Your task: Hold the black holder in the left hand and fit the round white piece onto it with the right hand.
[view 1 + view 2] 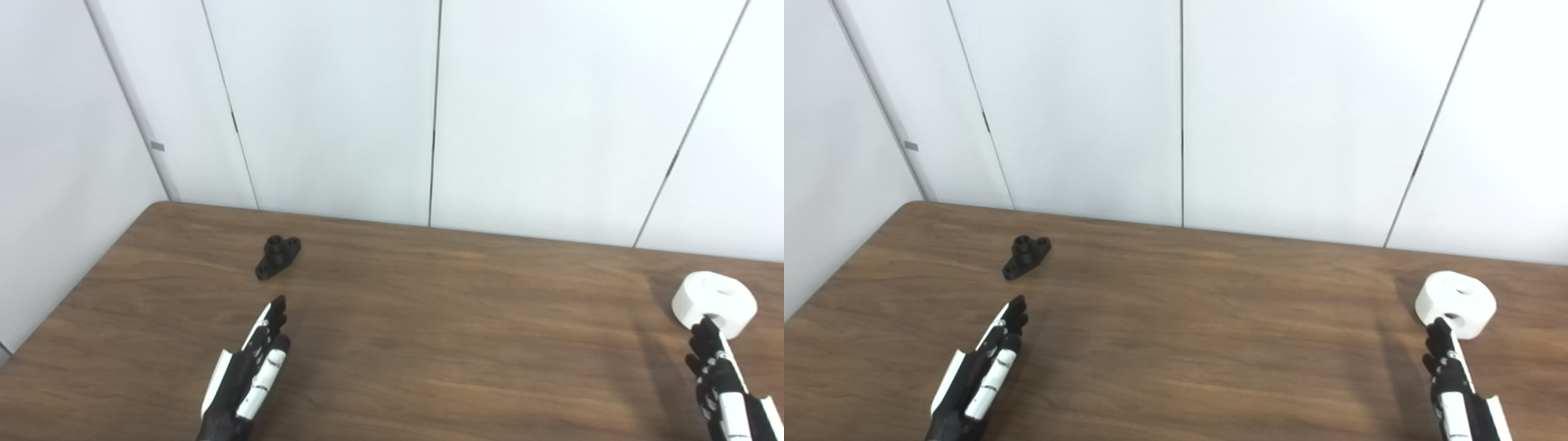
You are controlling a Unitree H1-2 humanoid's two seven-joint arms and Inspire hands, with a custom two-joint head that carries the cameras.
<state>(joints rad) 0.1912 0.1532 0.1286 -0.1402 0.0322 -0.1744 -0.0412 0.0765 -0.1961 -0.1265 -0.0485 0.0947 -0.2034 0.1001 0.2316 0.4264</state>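
Near edge of tabletop (429,343): both arms enter from below. Left hand (248,373) hovers low over the near-left part, fingers extended straight and lying side by side, pointing forward and slightly right, toward the black holder; holds nothing, touches nothing. Right hand (723,380) at the near-right, partly cut off by the frame edge. Its fingers are straight and empty, tips at or just short of the white piece; contact cannot be told.

Farther in, right edge: round white piece (714,303), a thick ring lying tilted, one hole in the top face and a second opening in the side wall facing the hand. Looks like rigid plastic, probably light for its bulk, smooth enough to slip. Judgement: grasp across the outer wall with thumb opposed to fingers, keeping the central hole clear for the fit. It may slide or roll if nudged before the grip closes.

Farthest, toward the far-left corner: black holder (277,257), small, flat flange with a raised hollow boss and holes in the ears. Lies beyond the left fingertips, apart from them. Stiff, light, low profile, so awkward to pick off the wood. Judgement: pinch the flange ends or edges, leaving the boss exposed and pointing up.

Neither piece is grasped yet.
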